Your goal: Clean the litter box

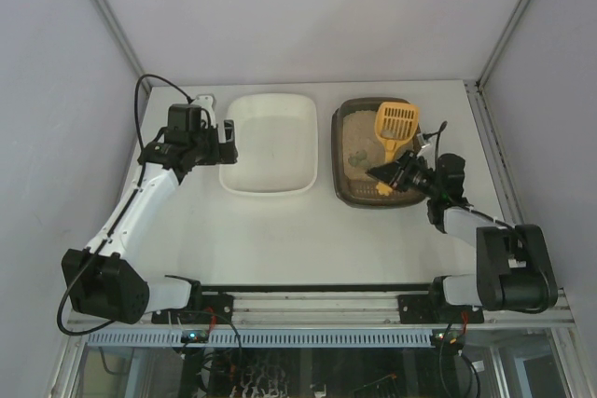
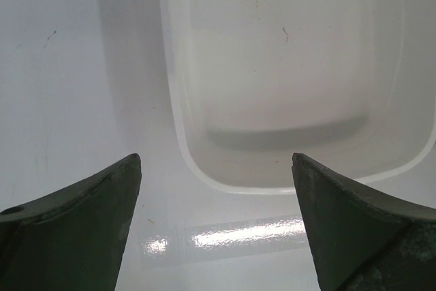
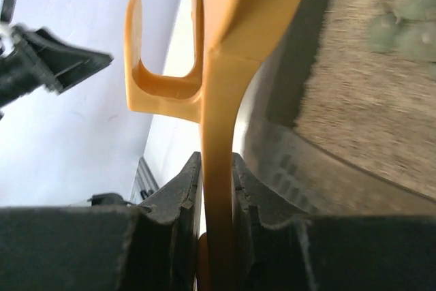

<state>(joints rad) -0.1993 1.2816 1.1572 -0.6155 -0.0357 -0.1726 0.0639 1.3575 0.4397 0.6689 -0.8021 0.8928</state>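
Observation:
The litter box (image 1: 341,184), a dark brown tray with beige sandy litter (image 1: 359,151), sits right of centre on the table. A few greenish lumps (image 3: 402,22) lie in the litter. My right gripper (image 1: 390,176) is shut on the handle of the yellow slotted scoop (image 1: 395,124), whose head hangs over the box's far right part. In the right wrist view the scoop handle (image 3: 219,189) is pinched between both fingers, next to the litter box wall (image 3: 293,161). My left gripper (image 1: 227,137) stands open at the white tub's (image 1: 270,179) left edge, holding nothing.
The white tub (image 2: 286,59) lies left of the litter box, with only a few specks inside. Grey walls close in the table on the left, back and right. A metal rail (image 1: 308,300) with both arm bases runs along the near edge.

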